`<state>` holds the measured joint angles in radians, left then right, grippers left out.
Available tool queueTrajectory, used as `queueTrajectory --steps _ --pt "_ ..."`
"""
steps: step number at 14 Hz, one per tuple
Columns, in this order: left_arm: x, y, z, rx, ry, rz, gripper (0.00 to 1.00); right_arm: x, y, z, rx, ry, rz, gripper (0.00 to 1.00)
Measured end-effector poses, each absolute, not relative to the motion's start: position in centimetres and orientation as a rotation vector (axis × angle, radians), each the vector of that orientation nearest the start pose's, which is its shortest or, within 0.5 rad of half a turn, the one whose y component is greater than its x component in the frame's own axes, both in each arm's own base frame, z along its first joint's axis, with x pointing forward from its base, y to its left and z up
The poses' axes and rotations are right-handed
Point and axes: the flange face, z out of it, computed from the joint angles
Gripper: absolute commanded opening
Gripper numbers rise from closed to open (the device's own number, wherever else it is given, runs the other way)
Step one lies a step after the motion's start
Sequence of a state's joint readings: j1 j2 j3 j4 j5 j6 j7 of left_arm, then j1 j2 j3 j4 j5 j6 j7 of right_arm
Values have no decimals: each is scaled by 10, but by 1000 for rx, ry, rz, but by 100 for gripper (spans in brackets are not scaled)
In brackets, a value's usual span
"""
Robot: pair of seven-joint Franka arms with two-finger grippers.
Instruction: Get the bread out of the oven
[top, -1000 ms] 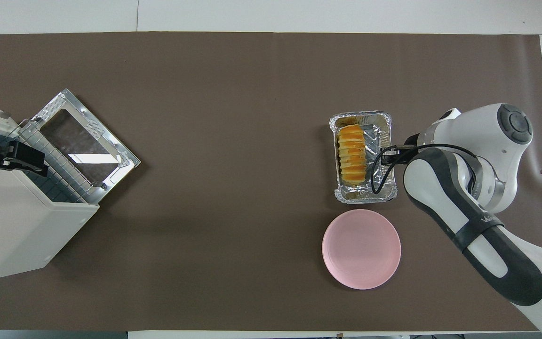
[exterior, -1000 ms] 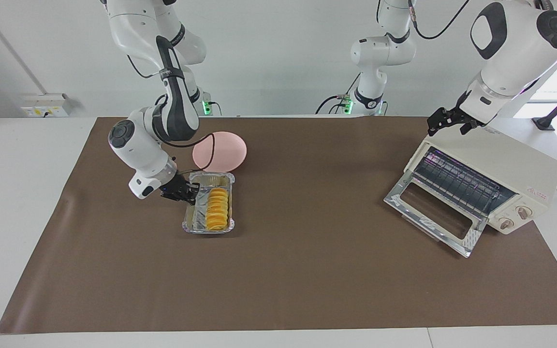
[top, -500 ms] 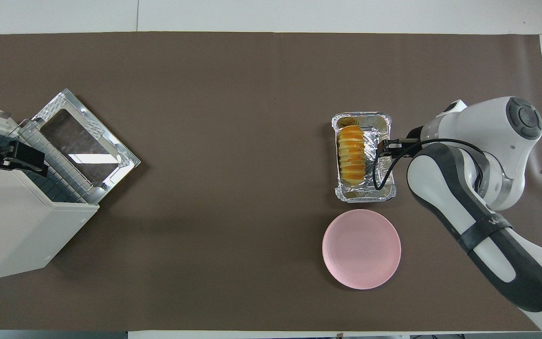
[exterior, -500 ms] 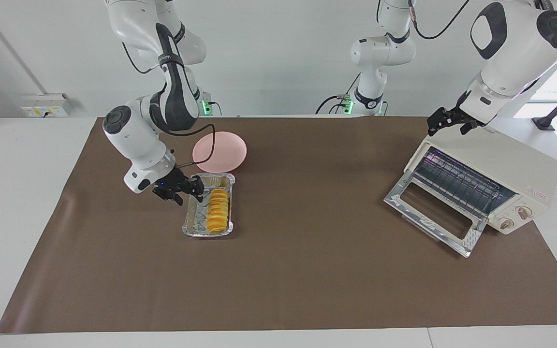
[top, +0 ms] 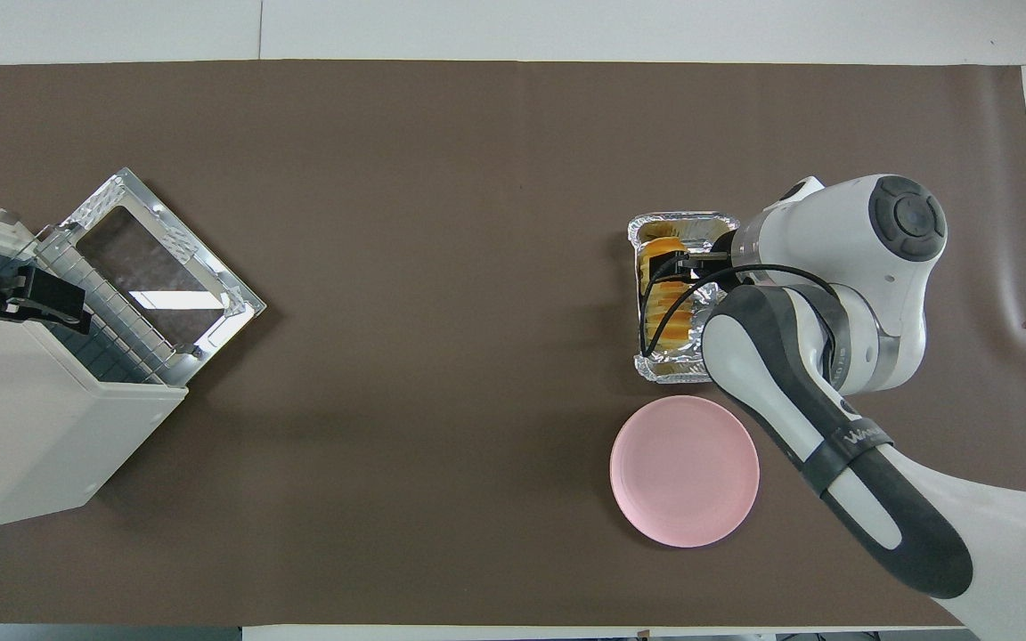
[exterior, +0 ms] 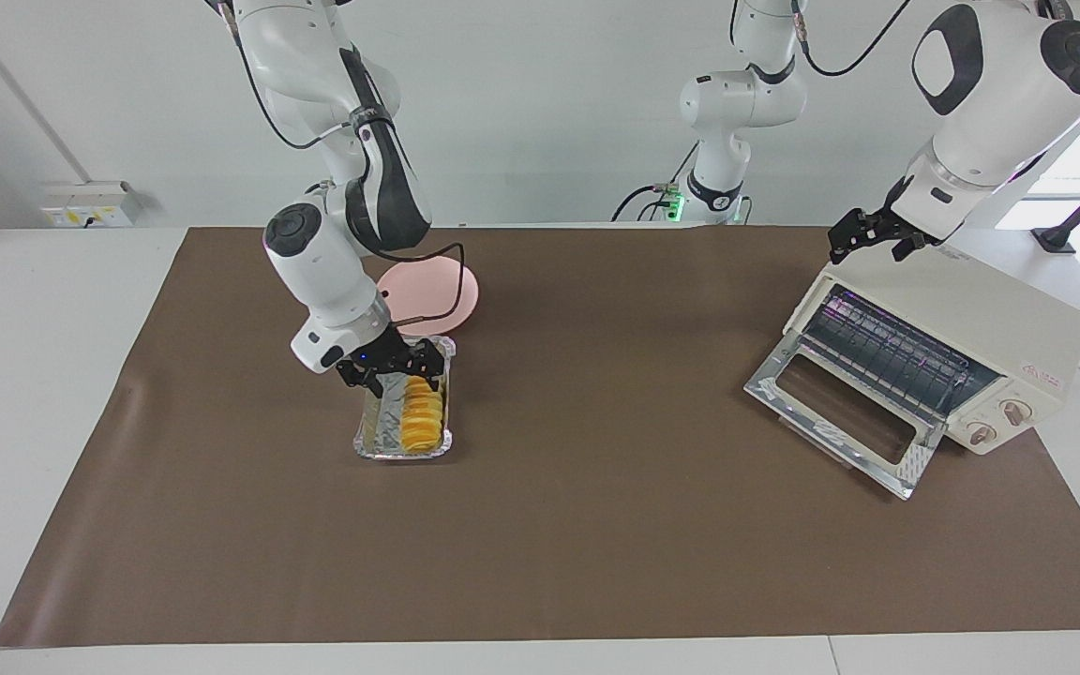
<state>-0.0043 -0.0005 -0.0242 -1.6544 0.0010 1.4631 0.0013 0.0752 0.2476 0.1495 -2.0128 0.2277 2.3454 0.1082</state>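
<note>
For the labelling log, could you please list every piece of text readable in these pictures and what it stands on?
Grey lettering on the right arm's band: too small to read.
Small red label on the oven: too small to read.
Marks by the oven's knobs: unreadable.
Nothing else carries text.

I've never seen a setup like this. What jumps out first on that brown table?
Probably the golden bread lying in a silver foil tray, with the right end effector poised just over it and a pink plate beside the tray, nearer the robots. Toward the left arm's end stands the cream oven, its glass door dropped open, the left end effector over its top.
</note>
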Motion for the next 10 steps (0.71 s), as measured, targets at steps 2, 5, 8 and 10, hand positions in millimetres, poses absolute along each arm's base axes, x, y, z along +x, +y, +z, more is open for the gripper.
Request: queueTrajectory --steps 2,5,8,10 --pt "538 -15 578 -3123 47 299 100 588 132 330 -2926 71 -56 99" --pt "538 -15 578 -3123 47 299 100 588 132 315 -2926 84 -72 89" --pt "538 -15 578 -3123 47 299 100 585 137 305 -2928 88 -55 77" --pt "538 -15 578 -3123 47 299 100 582 141 302 -2929 102 -43 47"
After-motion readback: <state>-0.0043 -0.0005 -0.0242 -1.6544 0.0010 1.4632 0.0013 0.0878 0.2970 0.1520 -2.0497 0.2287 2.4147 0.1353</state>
